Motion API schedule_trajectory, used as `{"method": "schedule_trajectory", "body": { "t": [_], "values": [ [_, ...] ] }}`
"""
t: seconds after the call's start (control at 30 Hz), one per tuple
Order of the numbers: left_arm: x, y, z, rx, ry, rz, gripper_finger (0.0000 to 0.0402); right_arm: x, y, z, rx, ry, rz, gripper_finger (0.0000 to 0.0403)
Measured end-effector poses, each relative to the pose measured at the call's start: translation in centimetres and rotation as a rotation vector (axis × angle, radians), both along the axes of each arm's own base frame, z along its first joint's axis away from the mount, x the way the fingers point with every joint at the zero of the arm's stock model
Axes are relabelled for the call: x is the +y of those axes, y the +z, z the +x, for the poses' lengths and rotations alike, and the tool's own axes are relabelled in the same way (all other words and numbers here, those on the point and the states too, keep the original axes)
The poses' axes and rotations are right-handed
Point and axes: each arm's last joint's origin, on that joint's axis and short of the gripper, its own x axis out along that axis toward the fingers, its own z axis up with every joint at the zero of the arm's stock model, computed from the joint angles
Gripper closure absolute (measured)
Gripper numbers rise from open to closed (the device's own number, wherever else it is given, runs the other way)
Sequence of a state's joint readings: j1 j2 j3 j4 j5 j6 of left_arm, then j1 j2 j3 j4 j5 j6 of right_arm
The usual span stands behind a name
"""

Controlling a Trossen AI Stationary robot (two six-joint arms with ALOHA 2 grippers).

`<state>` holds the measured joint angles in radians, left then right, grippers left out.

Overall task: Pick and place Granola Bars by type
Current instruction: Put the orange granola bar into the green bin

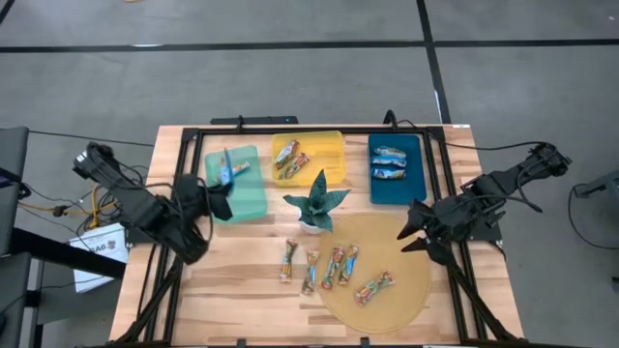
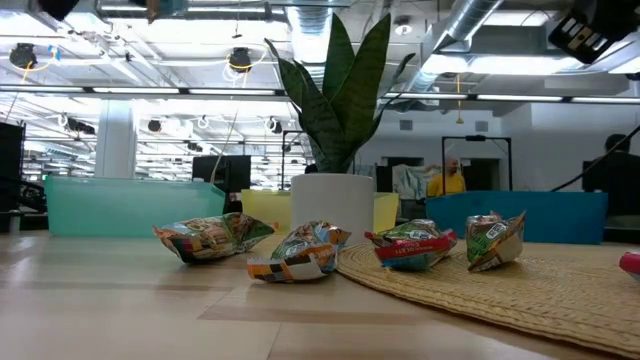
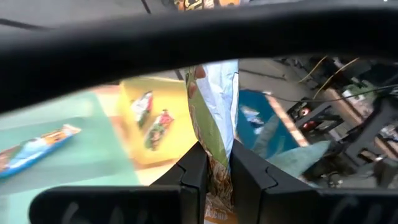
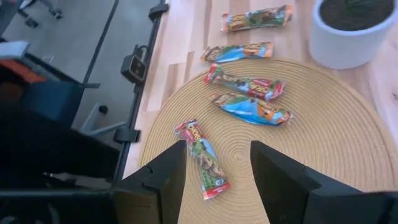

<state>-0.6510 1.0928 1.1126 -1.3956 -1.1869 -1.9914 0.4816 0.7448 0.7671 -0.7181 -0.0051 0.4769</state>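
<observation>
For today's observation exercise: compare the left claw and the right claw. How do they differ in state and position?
1. The left claw is shut on a granola bar; the right claw is open and holds nothing.
2. The left claw is over the green tray; the right claw hangs over the woven mat, with a red-ended bar lying below its gap.

Both are dark, two-fingered claws.

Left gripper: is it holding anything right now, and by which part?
Yes. The left gripper is shut on a granola bar, pinching one end of its wrapper, above the green tray. The right gripper is open and empty.
</observation>
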Motion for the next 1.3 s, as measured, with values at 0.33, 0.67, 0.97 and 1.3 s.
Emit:
{"method": "schedule_trajectory", "body": {
  "t": [0.33, 0.67, 0.97, 1.3],
  "values": [
    [2.7, -2.7, -3.6, 0.253, -0.172, -0.15, 0.036, -0.9, 0.0, 0.5, 0.029, -0.168, 0.062, 0.0234],
    [4.9, -5.7, -5.9, 0.395, -0.222, -0.231, 0.0359, -2.5, 0.0, 1.1, 0.034, -0.319, 0.107, 0.0234],
    [5.6, -6.9, -6.4, 0.487, -0.284, -0.258, 0.0359, -3.6, 0.4, 1.6, -0.007, -0.399, 0.124, 0.0234],
    [6.4, -6.9, -5.2, 0.58, -0.374, -0.24, 0.0358, -4.5, 0.5, 1.9, -0.024, -0.46, 0.128, 0.0234]
  ]
}}
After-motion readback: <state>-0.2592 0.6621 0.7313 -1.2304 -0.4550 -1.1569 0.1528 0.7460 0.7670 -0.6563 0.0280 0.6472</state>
